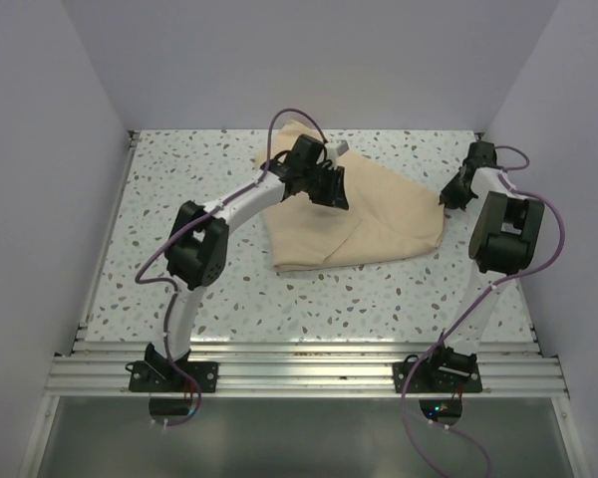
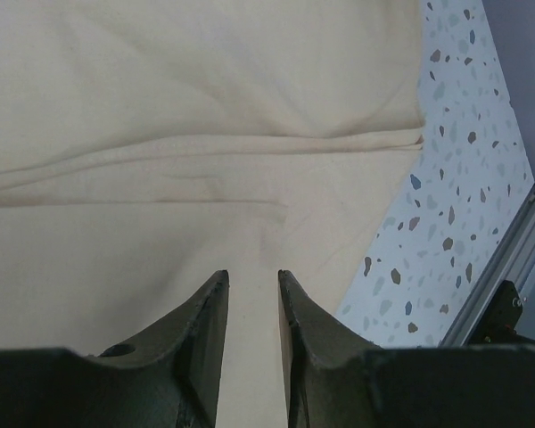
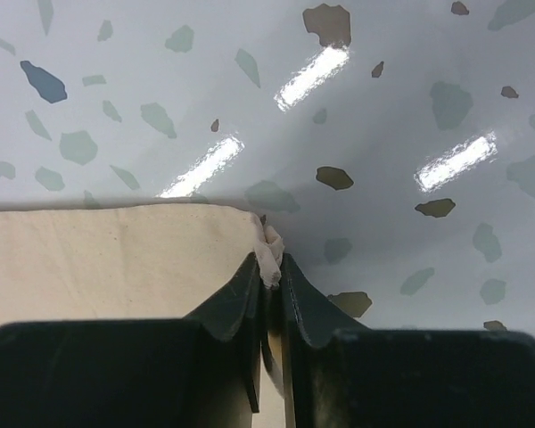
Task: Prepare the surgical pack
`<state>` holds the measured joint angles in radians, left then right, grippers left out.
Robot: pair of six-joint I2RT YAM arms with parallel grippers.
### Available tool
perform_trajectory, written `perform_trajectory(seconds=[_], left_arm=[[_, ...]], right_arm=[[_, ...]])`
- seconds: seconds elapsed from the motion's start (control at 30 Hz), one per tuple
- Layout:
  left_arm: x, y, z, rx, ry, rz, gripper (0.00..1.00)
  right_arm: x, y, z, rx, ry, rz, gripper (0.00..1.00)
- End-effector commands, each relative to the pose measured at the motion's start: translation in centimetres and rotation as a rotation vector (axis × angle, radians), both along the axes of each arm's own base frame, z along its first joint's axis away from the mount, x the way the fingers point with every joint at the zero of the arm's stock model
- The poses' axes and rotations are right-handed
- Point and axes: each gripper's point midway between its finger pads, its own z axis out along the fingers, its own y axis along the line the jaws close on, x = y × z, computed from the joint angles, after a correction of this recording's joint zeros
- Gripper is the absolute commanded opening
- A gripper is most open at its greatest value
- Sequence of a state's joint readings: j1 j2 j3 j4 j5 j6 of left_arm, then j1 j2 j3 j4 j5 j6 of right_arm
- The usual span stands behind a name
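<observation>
Speckled terrazzo tabletop (image 1: 229, 289), plain white walls (image 1: 309, 60), aluminium rails (image 1: 309, 373) along near edge

The whole white speckled table (image 1: 309, 299) and the large tan square cloth (image 1: 369, 224) are viewed from above and behind the arm bases (image 1: 174, 374), facing the far wall (image 1: 309, 60). The left wrist view is directed down at the cloth from close range. The right wrist view is set nearer still, at a cloth corner. Cloth and table are shared by all views.
</observation>
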<state>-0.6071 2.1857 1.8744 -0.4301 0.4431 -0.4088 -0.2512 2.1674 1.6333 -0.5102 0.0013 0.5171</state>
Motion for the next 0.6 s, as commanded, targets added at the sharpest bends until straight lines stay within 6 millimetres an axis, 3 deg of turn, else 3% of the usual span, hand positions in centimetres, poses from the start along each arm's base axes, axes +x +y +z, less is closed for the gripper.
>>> perform_trajectory(seconds=[0.0,0.27,0.47,0.57], left_arm=[[-0.1,-2.9,0.3,-0.060,-0.004,-0.048,0.32],[-0.2,-4.5,-2.6,-0.070,0.068,-0.039,0.31],[0.0,-4.3,-4.2,-0.034,0.094,-0.015,0.30],[-0.1,-4.3,-4.6,-0.029,0.102,-0.014,0.30]], right_arm=[[0.8,1.4,4.3,0.063,-0.124,-0.014,0.10],[0.6,3.7,8.9,0.139,-0.231,0.013,0.02],[1.4,7.1,14.9,0.158,-0.328,0.109,0.00],[2.1,9.8,18.3,0.174,-0.377,0.193,0.00]])
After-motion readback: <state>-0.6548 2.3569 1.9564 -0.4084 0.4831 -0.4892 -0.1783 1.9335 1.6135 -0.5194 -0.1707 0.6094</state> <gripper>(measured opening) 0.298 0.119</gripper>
